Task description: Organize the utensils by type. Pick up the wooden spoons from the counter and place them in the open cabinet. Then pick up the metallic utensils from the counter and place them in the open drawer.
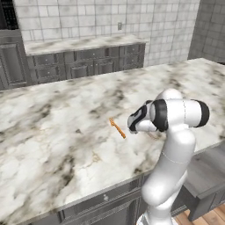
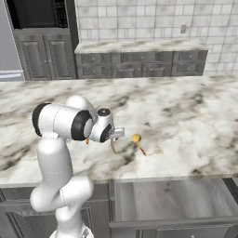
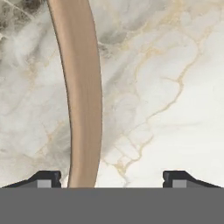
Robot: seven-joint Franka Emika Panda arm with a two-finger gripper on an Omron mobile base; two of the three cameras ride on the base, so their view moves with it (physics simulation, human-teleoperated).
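Note:
A pale tan wooden spoon handle (image 3: 81,96) lies on the white marbled counter (image 3: 175,78) and runs down between my fingertips, close to the left fingertip (image 3: 43,178). My gripper (image 3: 113,179) stands open around it, low over the counter (image 2: 186,116) near its front edge, below the hand (image 2: 113,143). A second spoon with a round bowl (image 2: 138,142) lies just to the right. The thin orange metallic utensil (image 1: 117,128) lies left of the hand. The open drawer (image 2: 167,197) juts out under the counter's front. The open cabinet is out of view.
Dark grey base cabinets (image 1: 88,61) with their own marble top run along the tiled back wall. In the left base view the open drawer (image 1: 206,173) sits at lower right, beside my arm. The counter (image 1: 57,114) spreads wide to the left and back.

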